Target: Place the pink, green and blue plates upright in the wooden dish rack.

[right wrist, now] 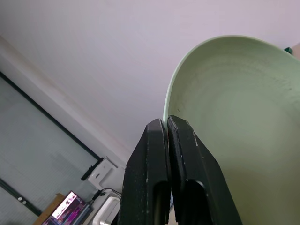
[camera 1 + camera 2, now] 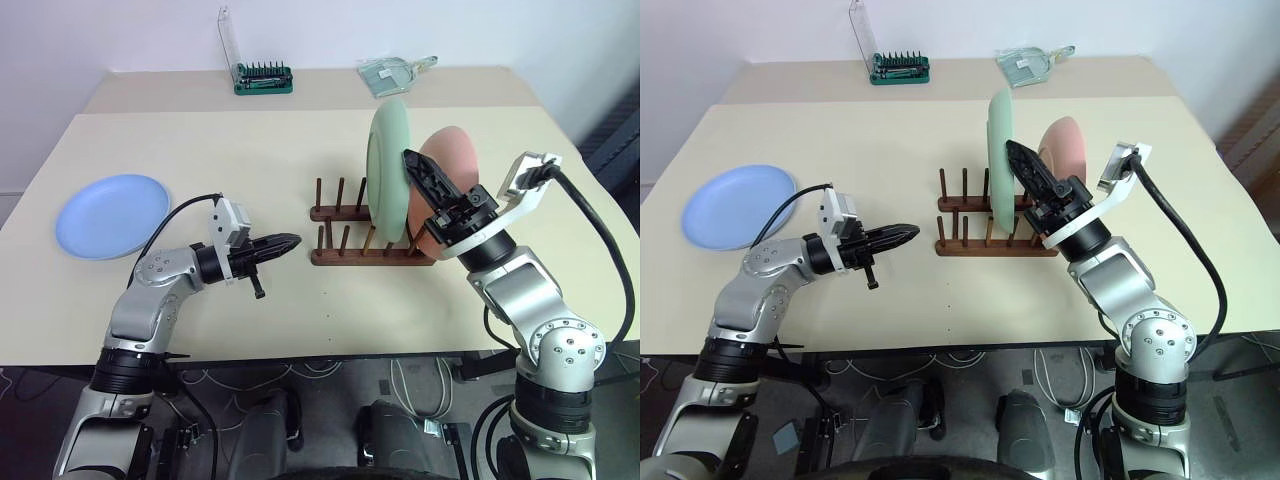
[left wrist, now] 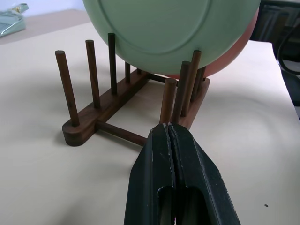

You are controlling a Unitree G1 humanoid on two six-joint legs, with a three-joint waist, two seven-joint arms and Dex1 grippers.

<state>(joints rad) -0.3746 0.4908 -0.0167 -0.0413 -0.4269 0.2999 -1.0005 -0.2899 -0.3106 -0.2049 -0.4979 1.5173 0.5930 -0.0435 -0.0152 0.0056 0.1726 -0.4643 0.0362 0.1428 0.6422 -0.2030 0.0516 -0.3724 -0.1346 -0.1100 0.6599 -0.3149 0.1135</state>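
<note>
The wooden dish rack point(image 2: 340, 257) sits mid-table. A green plate point(image 2: 385, 160) stands upright between its pegs, and a pink plate point(image 2: 452, 158) stands upright just right of it. My right gripper point(image 2: 409, 156) reaches up from the right, its fingertips pinched on the green plate's upper right rim; in the right wrist view the rim point(image 1: 165, 110) runs into the narrow slit between the fingers. The blue plate point(image 2: 112, 214) lies flat at the table's left. My left gripper point(image 2: 292, 241) is shut and empty, pointing at the rack's left end and a little short of it.
A green screwdriver-bit holder point(image 2: 263, 78) with a clear lid stands at the back of the table. A translucent teal dustpan with a small brush lies at the back right. Cables trail from both wrists. The table's front edge runs just below my arms.
</note>
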